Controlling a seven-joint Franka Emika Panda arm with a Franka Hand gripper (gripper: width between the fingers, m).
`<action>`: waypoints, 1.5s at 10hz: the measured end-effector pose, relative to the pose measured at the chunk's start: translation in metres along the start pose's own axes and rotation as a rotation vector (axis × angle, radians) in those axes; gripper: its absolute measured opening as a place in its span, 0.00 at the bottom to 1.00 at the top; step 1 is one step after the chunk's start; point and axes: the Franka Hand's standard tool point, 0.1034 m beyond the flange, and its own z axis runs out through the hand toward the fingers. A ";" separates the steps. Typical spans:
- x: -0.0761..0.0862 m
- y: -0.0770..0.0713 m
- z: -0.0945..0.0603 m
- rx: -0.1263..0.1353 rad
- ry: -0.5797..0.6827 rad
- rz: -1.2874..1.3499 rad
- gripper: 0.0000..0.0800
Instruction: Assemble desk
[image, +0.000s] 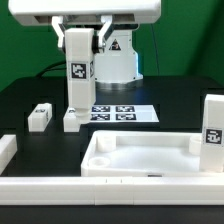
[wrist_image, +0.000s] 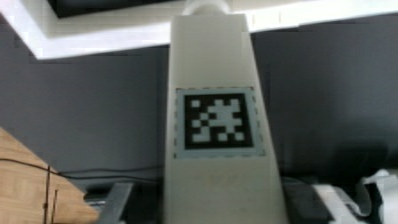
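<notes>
No word, number or brand can be read anywhere. The signs include black-and-white square tags (image: 79, 70): one on the upright leg (image: 73, 105) at ten o'clock in the exterior view, one on a second leg (image: 213, 112) at three o'clock, and four on the marker board (image: 146, 116) at centre.

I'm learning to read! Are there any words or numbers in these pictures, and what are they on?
No words or numbers can be read.
Tall desk leg: square black-and-white tag, pattern only.
Other desk leg: same kind of tag.
Marker board: four tags, no letters.
Sign on the robot base: too blurred.
</notes>
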 end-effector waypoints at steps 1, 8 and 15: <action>-0.001 0.000 0.009 -0.014 0.020 -0.001 0.36; -0.036 -0.018 0.040 -0.019 -0.014 -0.023 0.36; -0.054 -0.023 0.056 -0.024 -0.033 -0.039 0.36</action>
